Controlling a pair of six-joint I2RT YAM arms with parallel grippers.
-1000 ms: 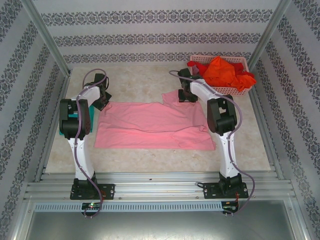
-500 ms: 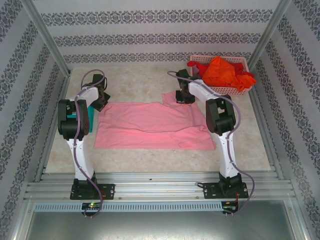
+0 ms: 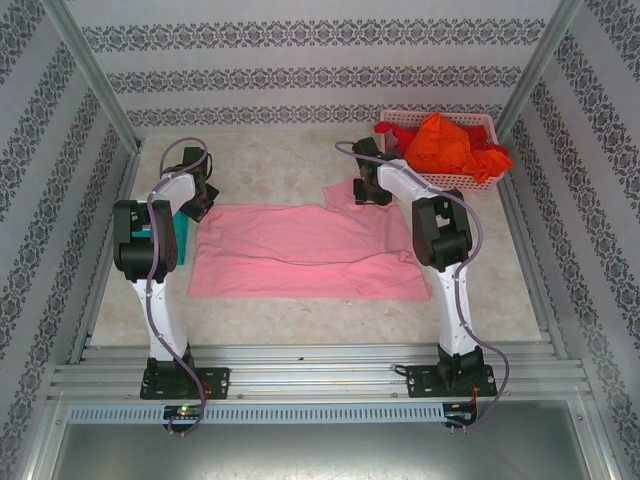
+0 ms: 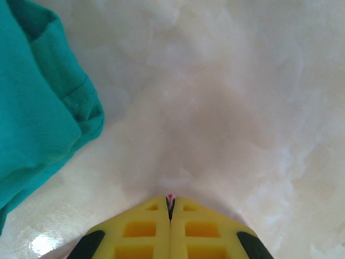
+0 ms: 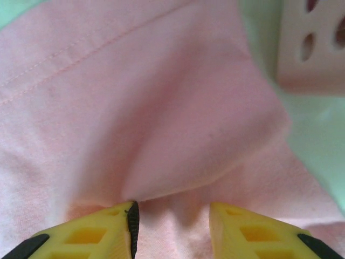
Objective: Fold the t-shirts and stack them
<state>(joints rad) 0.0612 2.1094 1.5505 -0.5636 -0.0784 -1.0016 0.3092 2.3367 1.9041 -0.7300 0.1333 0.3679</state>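
A light pink t-shirt (image 3: 300,250) lies spread flat across the middle of the table. My left gripper (image 3: 198,200) sits at its far left corner, shut, with a sliver of pink cloth (image 4: 171,198) pinched between the yellow tips (image 4: 171,208). A teal t-shirt (image 4: 38,97) lies folded to its left, partly under the left arm (image 3: 181,232). My right gripper (image 3: 366,190) hovers low over the pink sleeve at the far right, open (image 5: 172,216), a raised fold of pink cloth (image 5: 188,156) just ahead of its fingers (image 5: 237,224). Red and orange t-shirts (image 3: 445,145) are heaped in the basket.
The pink lattice basket (image 3: 480,180) stands at the far right corner, its wall (image 5: 312,48) close to the right gripper. Patterned walls and metal rails enclose the table. Bare tabletop (image 3: 280,165) lies beyond the pink shirt and along the near edge.
The left gripper has shifted slightly toward the far left. The right arm and the pink shirt stay about where they were.
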